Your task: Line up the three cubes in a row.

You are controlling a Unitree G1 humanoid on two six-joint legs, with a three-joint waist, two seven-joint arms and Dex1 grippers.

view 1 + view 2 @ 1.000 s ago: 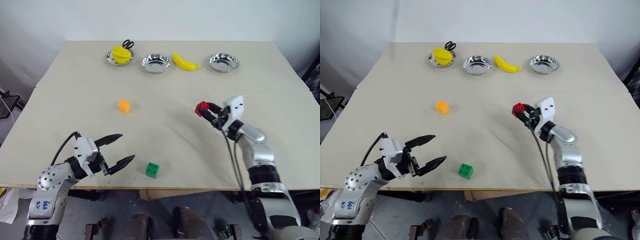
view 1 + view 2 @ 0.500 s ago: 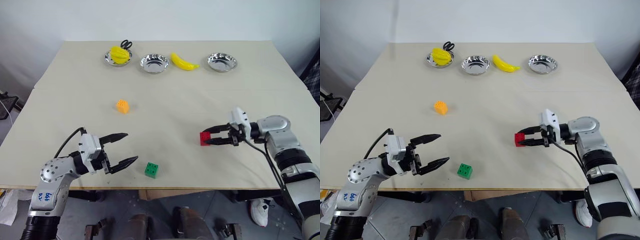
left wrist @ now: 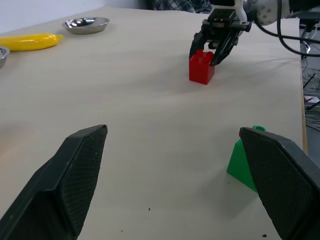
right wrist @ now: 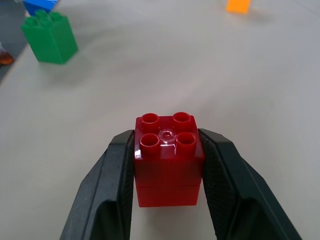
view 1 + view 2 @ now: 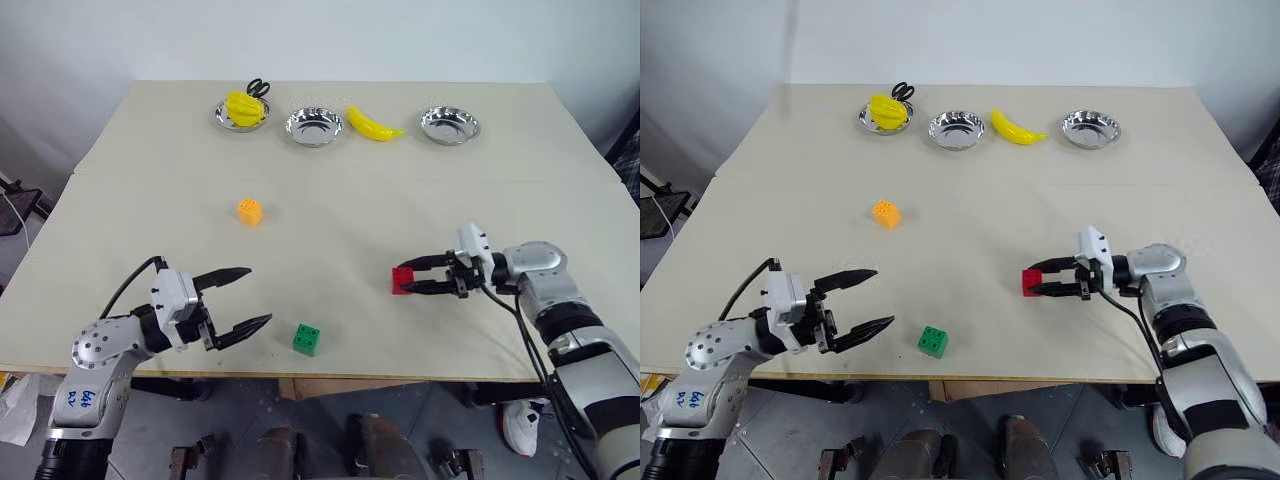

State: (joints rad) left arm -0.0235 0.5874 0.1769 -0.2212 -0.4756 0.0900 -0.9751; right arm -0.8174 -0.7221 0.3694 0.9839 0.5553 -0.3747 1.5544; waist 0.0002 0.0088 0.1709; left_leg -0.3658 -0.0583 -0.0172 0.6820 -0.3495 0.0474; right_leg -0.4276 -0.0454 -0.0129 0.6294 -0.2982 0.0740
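Right pincer [image 5: 408, 280] is clamped on your red cube [image 5: 403, 279] (left pincer [image 5: 256, 296] gapes wide), so next set it level with the green cube [image 5: 306, 339].

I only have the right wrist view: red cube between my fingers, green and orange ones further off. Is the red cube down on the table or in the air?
Observer: The left wrist view shows the red cube resting on the table, with the right gripper shut on it.
Operator: Where is the left gripper?
Observer: The left gripper hovers open beside the green cube, not touching it.
Operator: Anything else on the table?
Observer: Along the far edge stand three steel bowls and a loose banana.
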